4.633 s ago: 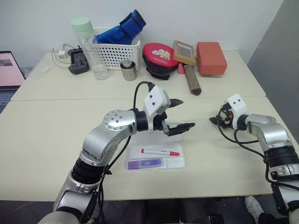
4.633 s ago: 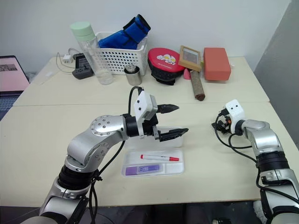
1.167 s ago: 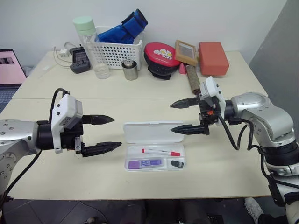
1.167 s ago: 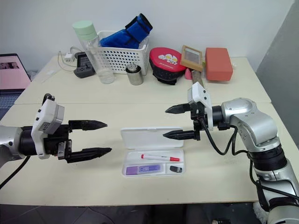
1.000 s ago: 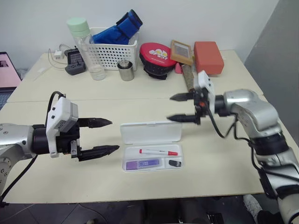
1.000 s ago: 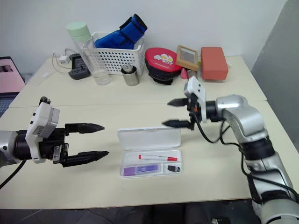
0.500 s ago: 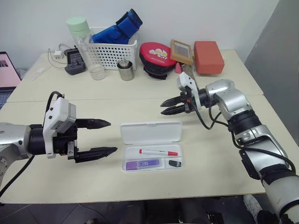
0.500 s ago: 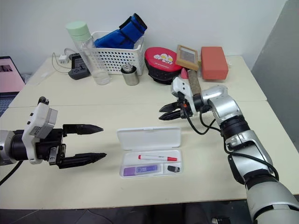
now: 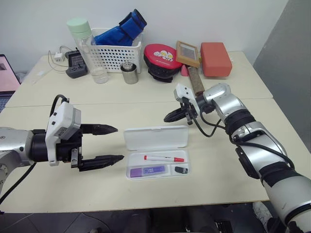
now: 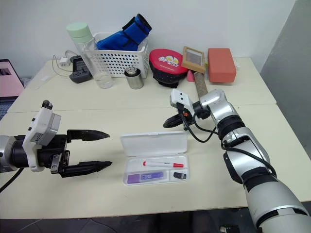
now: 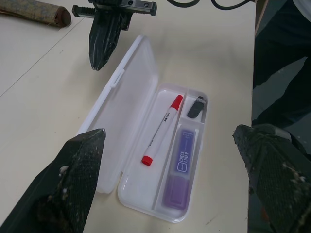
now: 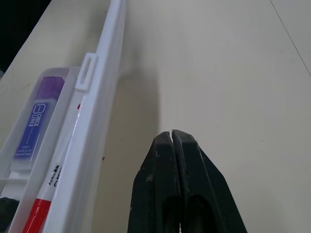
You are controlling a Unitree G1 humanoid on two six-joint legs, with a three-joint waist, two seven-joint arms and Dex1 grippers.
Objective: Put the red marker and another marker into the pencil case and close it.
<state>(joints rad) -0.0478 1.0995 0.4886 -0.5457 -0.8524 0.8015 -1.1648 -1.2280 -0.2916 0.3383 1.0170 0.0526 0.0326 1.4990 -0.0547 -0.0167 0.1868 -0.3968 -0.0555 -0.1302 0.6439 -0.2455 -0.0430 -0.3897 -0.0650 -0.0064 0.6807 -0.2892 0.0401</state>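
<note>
The pencil case point(image 9: 156, 138) lies open mid-table, its lid tilted up along the far side of the tray. In the tray, the red marker point(image 9: 164, 158) lies along the far slot and the purple marker point(image 9: 149, 170) along the near one, beside a small black piece point(image 11: 196, 107). My right gripper point(image 9: 167, 118) is shut with nothing in it; its tip hangs just beyond the lid's far right edge point(image 12: 104, 97), apart from it. My left gripper point(image 9: 119, 143) is open and level, left of the case.
Along the back stand a white mesh basket point(image 9: 115, 54) with blue cloth, a green-capped bottle point(image 9: 87, 48), a metal cup point(image 9: 129, 73), a red round pouch point(image 9: 161, 57), a framed picture point(image 9: 188, 52), an orange box point(image 9: 215, 58) and a brown roll point(image 9: 197, 83). A laptop point(image 9: 7, 73) sits far left.
My right gripper has shut and swung down and left, from above the case's right end to just behind the lid. The left arm has kept still.
</note>
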